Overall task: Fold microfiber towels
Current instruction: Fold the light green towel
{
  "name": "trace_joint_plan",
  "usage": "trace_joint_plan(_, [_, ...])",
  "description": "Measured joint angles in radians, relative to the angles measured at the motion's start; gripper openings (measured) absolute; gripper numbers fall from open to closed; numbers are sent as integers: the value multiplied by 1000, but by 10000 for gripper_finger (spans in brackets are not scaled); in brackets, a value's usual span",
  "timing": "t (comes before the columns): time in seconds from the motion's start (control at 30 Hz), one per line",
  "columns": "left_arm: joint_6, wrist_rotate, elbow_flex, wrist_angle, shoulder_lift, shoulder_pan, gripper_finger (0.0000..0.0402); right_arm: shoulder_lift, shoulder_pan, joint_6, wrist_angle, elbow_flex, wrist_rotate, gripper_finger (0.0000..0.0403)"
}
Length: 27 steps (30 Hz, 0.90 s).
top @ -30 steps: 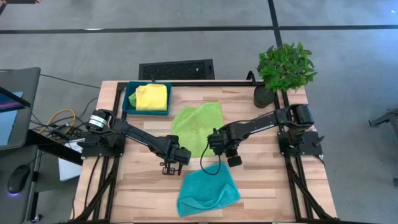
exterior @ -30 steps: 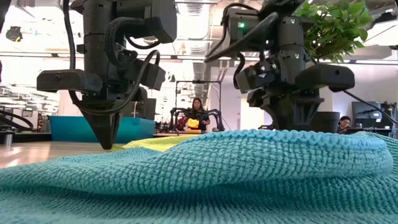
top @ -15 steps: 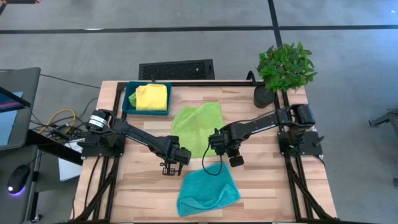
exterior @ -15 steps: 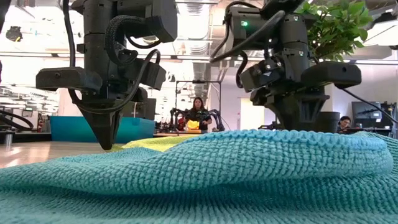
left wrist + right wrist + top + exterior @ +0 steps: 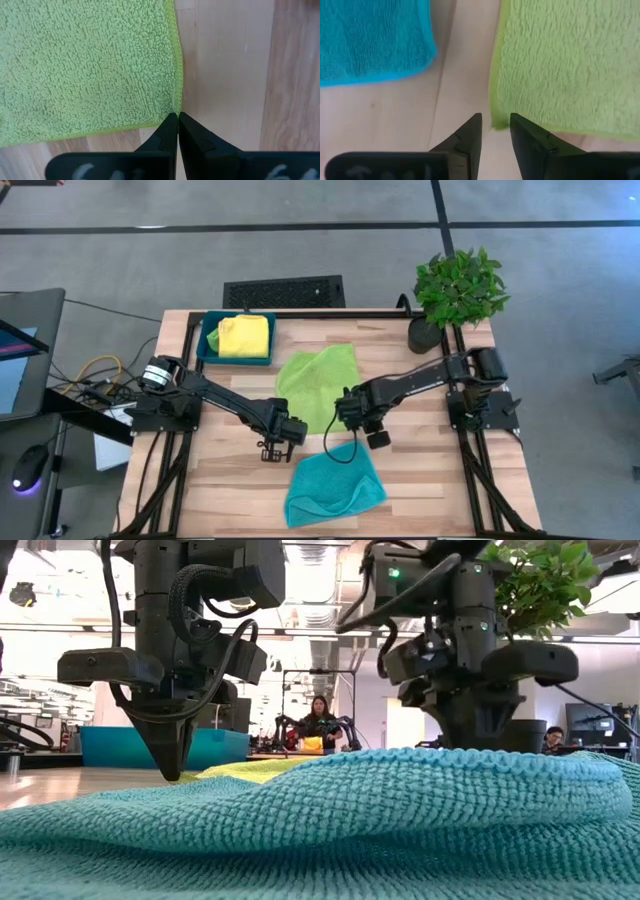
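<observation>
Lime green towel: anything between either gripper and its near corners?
Nothing visible. The left gripper, shut, has its tips right at one corner of the lime green towel over bare table. The right gripper, open, hangs at the other corner; the teal towel lies off to one side.

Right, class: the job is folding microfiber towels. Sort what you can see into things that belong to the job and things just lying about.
Belong to the job:
- lime green towel, spread mid-table
- teal towel, at the front
- yellow towel, in the tray
- left pincer, shut
- right pincer, slightly open

Just lying about:
- dark-teal tray
- potted plant
</observation>
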Motion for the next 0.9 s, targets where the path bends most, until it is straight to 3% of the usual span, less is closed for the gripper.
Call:
trace_joint_plan(0.2, [0,6,0,1,0,0,0,7,1,8,81,-41,7,124])
trace_joint_plan(0.4, [0,-5,0,2,0,0,0,7,26,57,81,-48,205,92])
trace_joint_plan(0.6, [-77,-101,2,-3,0,0,0,7,43,91,88,-48,208,11])
trace_joint_plan(0.9, [-210,-202,45,-55,-16,-34,0,7,56,197,61,-46,235,6])
